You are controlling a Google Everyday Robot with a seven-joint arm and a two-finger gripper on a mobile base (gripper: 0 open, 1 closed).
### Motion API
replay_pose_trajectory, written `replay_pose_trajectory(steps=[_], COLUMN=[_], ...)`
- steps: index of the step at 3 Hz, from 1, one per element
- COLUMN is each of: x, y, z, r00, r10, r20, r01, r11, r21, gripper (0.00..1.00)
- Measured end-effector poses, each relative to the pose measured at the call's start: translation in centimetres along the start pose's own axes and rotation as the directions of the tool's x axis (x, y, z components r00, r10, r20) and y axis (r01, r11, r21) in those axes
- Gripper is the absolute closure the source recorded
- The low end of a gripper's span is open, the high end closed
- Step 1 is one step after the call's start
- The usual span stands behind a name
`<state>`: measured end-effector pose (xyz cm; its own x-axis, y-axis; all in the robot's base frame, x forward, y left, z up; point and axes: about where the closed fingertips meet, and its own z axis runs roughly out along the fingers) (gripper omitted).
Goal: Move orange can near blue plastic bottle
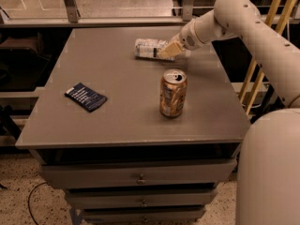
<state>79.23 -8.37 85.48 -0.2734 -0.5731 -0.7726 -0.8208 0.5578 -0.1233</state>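
Note:
The orange can (173, 93) stands upright near the middle of the grey table (117, 121), toward its right front. The blue plastic bottle (149, 48) lies on its side at the back of the table, clear with a whitish printed label. My gripper (168, 50) hangs at the bottle's right end, overlapping it in view, well behind and above the can. The arm reaches in from the upper right. The can is free and nothing touches it.
A flat dark-blue packet (86, 96) lies on the left part of the table. Drawers (140, 177) sit below the front edge. A glass partition frame (70, 3) runs behind the table. Yellow rails (257, 74) stand to the right.

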Motion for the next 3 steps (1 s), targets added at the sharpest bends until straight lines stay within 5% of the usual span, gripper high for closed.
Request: replay_pose_trajectory(steps=[2,3], x=[0.2,-0.7], y=[1.8,5.6], z=[-1.8,-8.0], r00=[0.997,0.981], r10=[-0.058,-0.182], r20=[-0.057,-0.073], r01=[0.057,0.181], r11=[0.9982,0.9833], r21=[-0.020,-0.020], gripper=[0.87,1.00])
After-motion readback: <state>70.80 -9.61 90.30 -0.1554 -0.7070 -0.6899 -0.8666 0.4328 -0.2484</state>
